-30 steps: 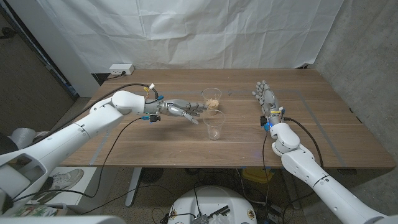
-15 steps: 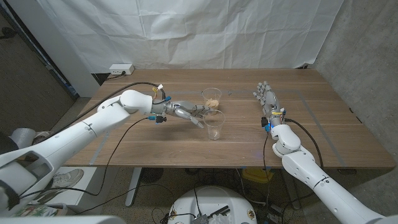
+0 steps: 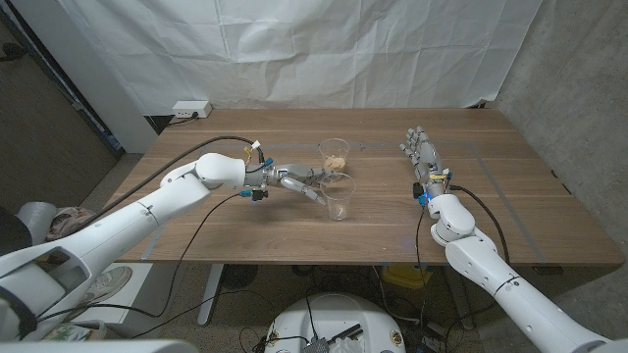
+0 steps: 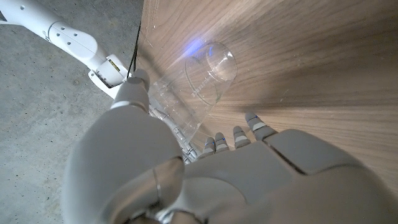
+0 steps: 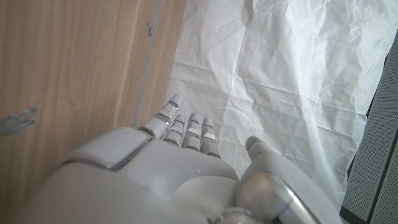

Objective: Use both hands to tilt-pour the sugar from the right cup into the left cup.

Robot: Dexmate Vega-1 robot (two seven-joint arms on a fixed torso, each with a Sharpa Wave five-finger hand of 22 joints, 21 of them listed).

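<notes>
Two clear plastic cups stand near the table's middle. The farther cup (image 3: pixel 334 154) holds a little light sugar; the nearer cup (image 3: pixel 339 196) looks empty. My left hand (image 3: pixel 299 181) reaches in from the left at the nearer cup (image 4: pixel 200 87), thumb on one side and fingers (image 4: pixel 249 121) on the other. Whether they touch the cup I cannot tell. My right hand (image 3: pixel 422 157) stands apart at the right of the table, its fingers straight and holding nothing, seen from behind as the right hand (image 5: pixel 168 168).
The wooden table (image 3: pixel 245 226) has bare room in front and at both sides. A black cable (image 3: pixel 191 221) trails from my left wrist across the table. A white sheet (image 3: pixel 324 49) hangs behind the table. My right arm (image 4: pixel 59 31) shows in the left wrist view.
My left hand has moved a little right and down at the nearer cup. Neither cup has moved, and the right hand is as it was.
</notes>
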